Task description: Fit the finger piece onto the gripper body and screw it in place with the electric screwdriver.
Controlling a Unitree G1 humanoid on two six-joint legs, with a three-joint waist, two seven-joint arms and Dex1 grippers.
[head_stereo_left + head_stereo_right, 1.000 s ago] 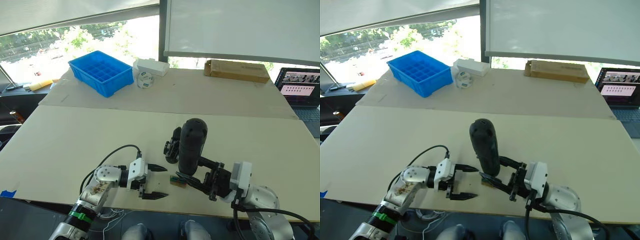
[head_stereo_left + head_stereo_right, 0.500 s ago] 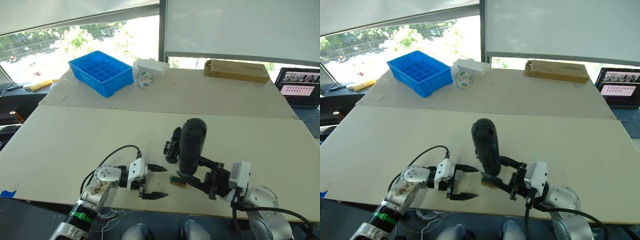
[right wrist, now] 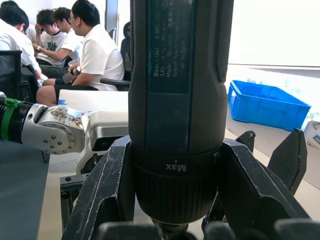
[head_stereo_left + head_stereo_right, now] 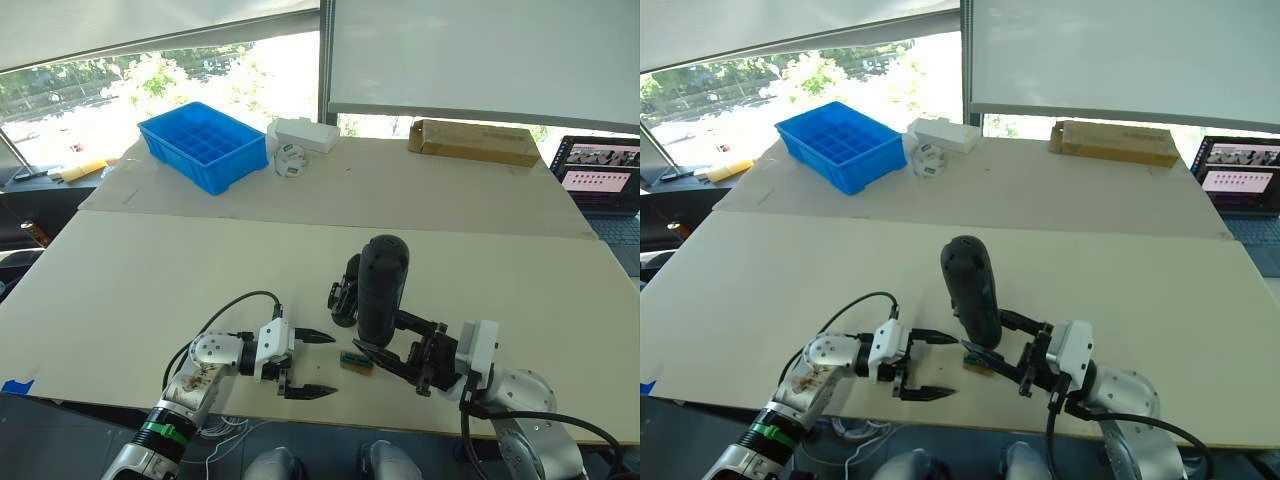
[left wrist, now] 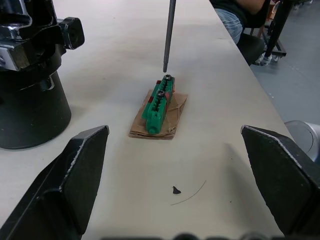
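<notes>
The electric screwdriver [image 4: 380, 290] is held upright by the right gripper [image 4: 395, 345], whose two black fingers are clenched round its lower collar, marked "Max" in the right wrist view. It is seen as a thick black cylinder w/ a rounded top end and a dark label panel w/ small print on the barrel. Its thin metal bit [image 5: 169, 35] points down, w/ the tip just above a screw head on a small tan-and-green block [image 5: 161, 106] lying on the table [image 4: 150, 270] near the front edge.

The gripper body [image 4: 346, 291], black and blocky on a round base, stands just behind the screwdriver, beside the block.

The left gripper [image 4: 310, 364] is released, fingers spread wide, low over the table near the block, nothing between them.

The finger piece can't be made out.
</notes>
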